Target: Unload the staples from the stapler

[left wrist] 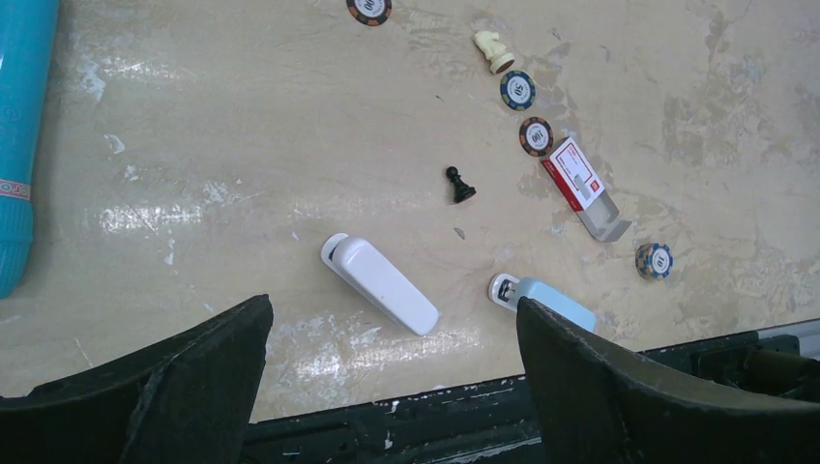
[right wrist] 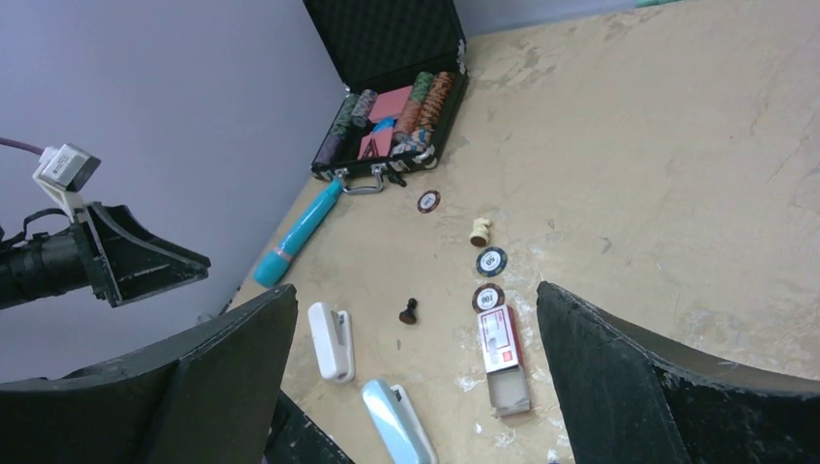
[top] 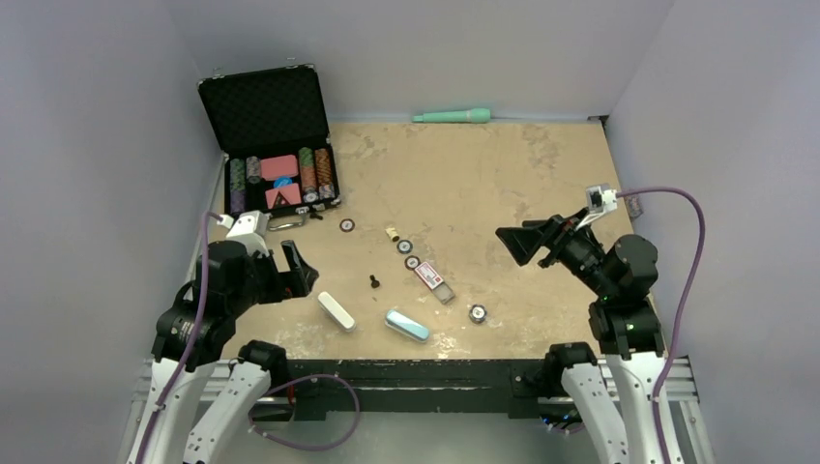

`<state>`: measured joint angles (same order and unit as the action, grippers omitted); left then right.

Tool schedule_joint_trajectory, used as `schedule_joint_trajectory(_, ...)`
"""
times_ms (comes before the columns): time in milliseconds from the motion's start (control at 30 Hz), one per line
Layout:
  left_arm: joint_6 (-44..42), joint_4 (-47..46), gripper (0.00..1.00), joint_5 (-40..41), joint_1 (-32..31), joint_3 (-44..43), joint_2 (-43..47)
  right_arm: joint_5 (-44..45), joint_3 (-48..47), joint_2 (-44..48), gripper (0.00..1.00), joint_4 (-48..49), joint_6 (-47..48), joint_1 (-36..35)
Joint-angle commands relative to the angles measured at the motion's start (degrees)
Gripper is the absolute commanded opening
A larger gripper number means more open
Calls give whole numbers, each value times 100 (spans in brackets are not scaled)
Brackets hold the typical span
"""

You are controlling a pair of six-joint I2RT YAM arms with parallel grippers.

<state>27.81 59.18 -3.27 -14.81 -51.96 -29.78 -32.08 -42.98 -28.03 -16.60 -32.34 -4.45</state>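
Note:
Two staplers lie closed near the table's front edge: a white stapler (top: 336, 311) (left wrist: 379, 284) (right wrist: 332, 340) and a light blue stapler (top: 407, 325) (left wrist: 546, 299) (right wrist: 396, 420) to its right. No staples show. A red and white staple box (top: 434, 278) (right wrist: 503, 353) lies slid open just behind them. My left gripper (top: 295, 269) (left wrist: 394, 307) hangs open above the table, left of the white stapler. Over the right side my right gripper (top: 517, 244) (right wrist: 416, 290) is raised and open, pointing toward the staplers. Neither holds anything.
An open black poker case (top: 276, 145) with chips stands at the back left. Loose chips (top: 413, 261), a black pawn (top: 373, 281) and a cream chess piece (top: 393, 233) lie mid-table. A teal cylinder (left wrist: 19, 135) lies by the left wall, a green tool (top: 453, 116) by the back wall.

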Motion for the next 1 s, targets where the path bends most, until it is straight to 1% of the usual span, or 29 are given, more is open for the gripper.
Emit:
schedule_joint_trajectory(0,-118,-246,100,-51,35,-26,-54,277,-128,-158,99,345,18,-24)
schedule_joint_trajectory(67,-118,-249,100,-60,39,-24,-78,437,-112,-261,99,418,-138,-171)
schedule_joint_trajectory(167,-127,-251,100,-67,56,-26,-136,962,-229,-904,99,239,-395,-849)
schedule_joint_trajectory(300,-127,-253,100,-73,73,-24,-165,1405,-702,-2221,99,146,-422,-2323)
schedule_joint_trajectory(400,-123,-256,100,-37,75,-25,-130,1973,-1038,-2766,99,294,-491,-3437)
schedule_joint_trajectory(467,-118,-250,100,-17,75,-17,-113,2286,-1251,-3082,99,252,-403,-3929)
schedule_joint_trajectory(633,-109,-248,100,9,75,-19,-121,3170,-1487,-3491,99,39,-239,-4563)
schedule_joint_trajectory(767,-106,-249,100,11,75,-21,-129,3473,-1343,-3526,99,30,-151,-4925)
schedule_joint_trajectory(967,-101,-234,100,35,75,-20,-133,3863,-970,-3870,99,-20,-279,-5563)
